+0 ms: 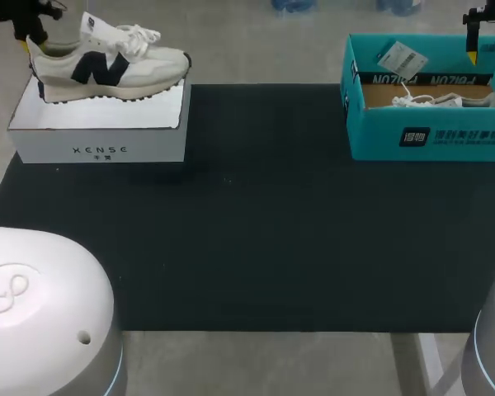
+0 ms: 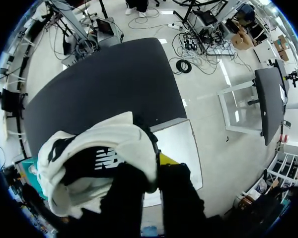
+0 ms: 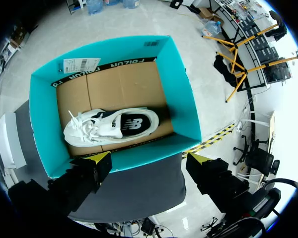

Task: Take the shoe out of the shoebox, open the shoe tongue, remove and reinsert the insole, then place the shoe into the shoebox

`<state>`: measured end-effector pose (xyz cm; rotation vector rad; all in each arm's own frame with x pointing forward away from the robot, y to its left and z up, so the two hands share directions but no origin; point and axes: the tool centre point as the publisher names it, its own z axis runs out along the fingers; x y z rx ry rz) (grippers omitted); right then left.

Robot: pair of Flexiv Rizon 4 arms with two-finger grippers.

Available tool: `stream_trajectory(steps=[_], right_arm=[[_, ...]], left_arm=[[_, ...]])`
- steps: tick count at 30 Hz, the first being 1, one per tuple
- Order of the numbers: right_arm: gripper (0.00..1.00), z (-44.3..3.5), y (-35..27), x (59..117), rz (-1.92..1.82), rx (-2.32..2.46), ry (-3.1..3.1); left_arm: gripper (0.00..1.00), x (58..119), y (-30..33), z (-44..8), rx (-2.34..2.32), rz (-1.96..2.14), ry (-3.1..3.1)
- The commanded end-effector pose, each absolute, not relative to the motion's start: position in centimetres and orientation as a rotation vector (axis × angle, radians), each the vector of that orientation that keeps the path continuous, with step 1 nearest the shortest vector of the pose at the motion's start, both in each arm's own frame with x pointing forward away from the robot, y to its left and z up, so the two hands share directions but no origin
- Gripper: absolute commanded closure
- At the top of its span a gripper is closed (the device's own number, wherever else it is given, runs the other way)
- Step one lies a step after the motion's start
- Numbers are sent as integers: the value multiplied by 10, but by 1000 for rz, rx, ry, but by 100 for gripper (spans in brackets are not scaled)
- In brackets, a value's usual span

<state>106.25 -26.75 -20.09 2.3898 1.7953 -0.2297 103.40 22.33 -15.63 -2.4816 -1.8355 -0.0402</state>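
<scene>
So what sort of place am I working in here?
Probably a robot test bench staged for shoe handling, not a shop: a black-topped table, a teal shoebox with one shoe lying inside, and a second sneaker held in my left gripper above a white box at the far left corner.

Two shoes, one white box, one teal shoebox, one black mat.

A black mat lies flat, a white box with dark lettering on its front stands at its far left corner, and a white paper tag sits well apart, far right
</scene>
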Motion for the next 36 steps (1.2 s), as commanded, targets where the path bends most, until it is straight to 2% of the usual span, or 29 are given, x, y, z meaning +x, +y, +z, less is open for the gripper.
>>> stream_trajectory(steps=[1, 18, 27, 36], right_arm=[[0, -201, -268, 1062, -227, 2391, 1795], [0, -201, -268, 1062, -227, 2391, 1795], [0, -201, -268, 1062, -227, 2391, 1795], [0, -201, -268, 1062, -227, 2391, 1795]], left_arm=[[100, 951, 178, -154, -2728, -606, -1983], [100, 795, 50, -159, -2869, -601, -1993], [100, 771, 7, -164, -2901, -608, -1962], [100, 769, -5, -164, -2913, -572, -1954]])
